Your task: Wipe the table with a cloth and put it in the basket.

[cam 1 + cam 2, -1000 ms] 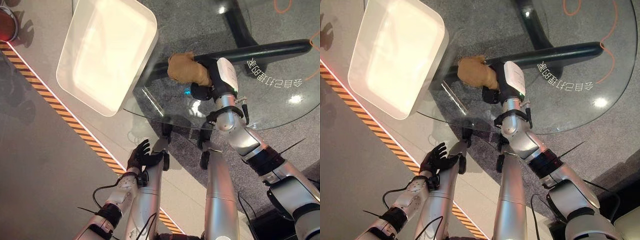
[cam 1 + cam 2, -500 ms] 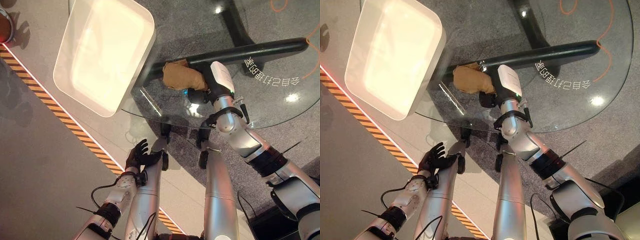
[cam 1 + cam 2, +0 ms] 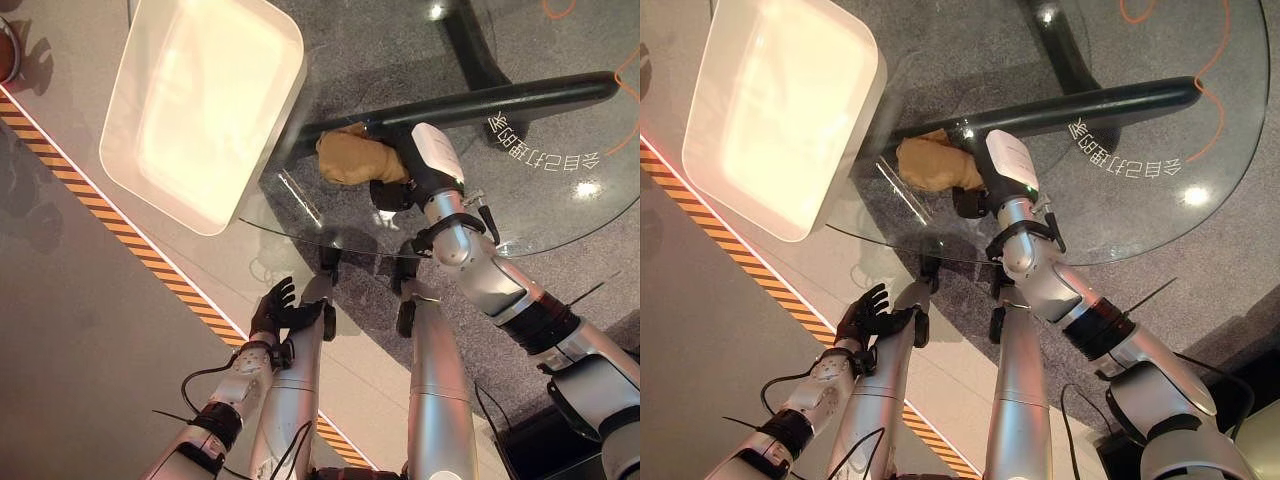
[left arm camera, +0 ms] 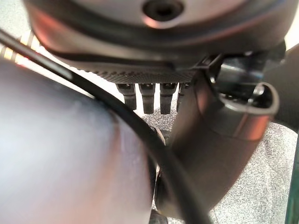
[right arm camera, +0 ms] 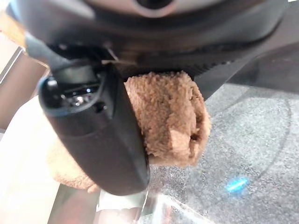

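A tan cloth [image 3: 355,158] is held bunched above the round glass table [image 3: 300,232], close to the white rectangular basket [image 3: 200,110], which stands at the table's left edge with nothing in it. My right hand [image 3: 418,170] is shut on the cloth, reaching in from the lower right. In the right wrist view the thumb [image 5: 100,135] presses over the rolled cloth [image 5: 173,116] against the palm. My left hand [image 3: 280,308] hangs low beside the table's near edge, away from the cloth. Its fingers [image 4: 149,95] are straight and hold nothing.
A dark beam [image 3: 520,95] of the table's base shows through the glass just behind the cloth. Orange-and-black striped tape [image 3: 150,255] runs across the floor on the left. An orange line [image 3: 1210,80] loops on the glass at the far right.
The whole view has shifted a little. My right hand has moved the cloth slightly leftwards above the glass, nearer the basket's side. The left hand has stayed still.
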